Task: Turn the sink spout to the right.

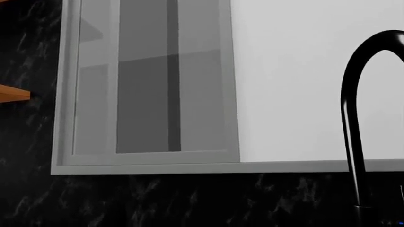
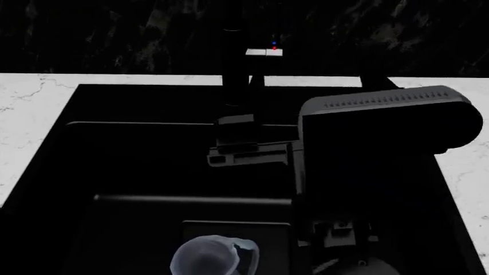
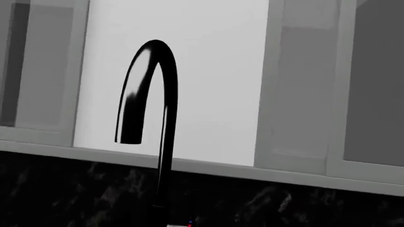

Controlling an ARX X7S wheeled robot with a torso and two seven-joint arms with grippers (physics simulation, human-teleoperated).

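Poised near sink spout above sink for leftward push; left and right gripper states indeterminable.

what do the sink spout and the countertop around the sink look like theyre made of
The sink spout looks like black-coated metal with a slight sheen: a soft pale highlight runs along its curved arch. The countertop looks like polished white marble or a similar stone, judging by its grey veining. Being renders, both are guesses.

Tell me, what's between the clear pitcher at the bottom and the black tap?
In the head view, the dark robot arm reaches over the black sink basin, between the translucent grey pitcher and the slim black sink spout.
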